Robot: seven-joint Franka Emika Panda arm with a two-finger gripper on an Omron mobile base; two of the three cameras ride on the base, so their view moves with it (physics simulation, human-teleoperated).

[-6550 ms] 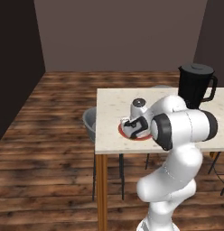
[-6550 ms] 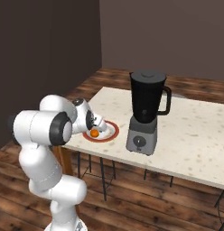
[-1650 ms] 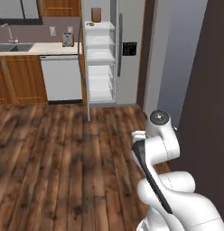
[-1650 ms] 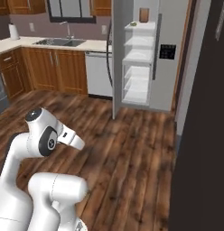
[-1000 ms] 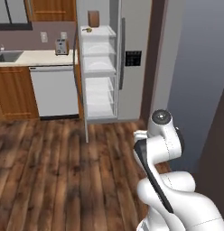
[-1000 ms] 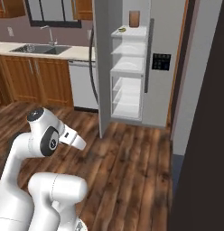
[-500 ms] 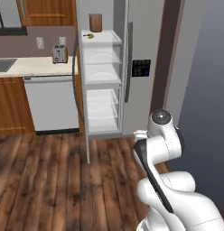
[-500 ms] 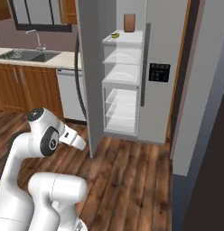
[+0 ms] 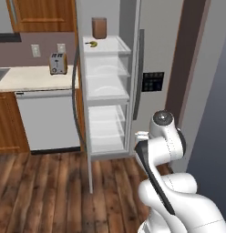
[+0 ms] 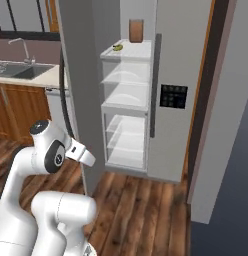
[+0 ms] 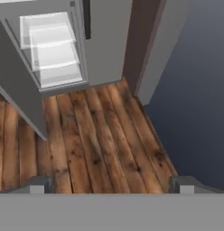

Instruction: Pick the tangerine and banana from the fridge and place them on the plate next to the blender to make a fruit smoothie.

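In the left base view the fridge (image 9: 133,68) stands with its left door swung open, showing white translucent shelves, and the banana (image 9: 91,44) lies on the top shelf near that shelf's left front corner, just beside a brown jar (image 9: 99,27) that stands upright toward the back edge. A small silver toaster (image 9: 57,63) sits on the pale surface (image 9: 28,78) left of the fridge, near its back edge, above the white dishwasher (image 9: 47,120). The white arm (image 9: 162,150) is folded low at the lower right over the wooden floor (image 9: 51,191), well apart from the shelves. In the right base view the banana (image 10: 116,48) appears as a small yellow shape at the left front edge of the top shelf, with the brown jar (image 10: 136,30) behind it; the dark handle (image 10: 156,85) and the black dispenser panel (image 10: 174,96) sit on the closed door, and a sink (image 10: 23,70) is set into the surface at the left. In the hand view the tool (image 11: 111,185) points down at the floor planks in front of the fridge (image 11: 64,45) (its lower shelves are seen at the top left), and its two finger tips (image 11: 36,185) stand spread wide at opposite sides, with nothing between them.
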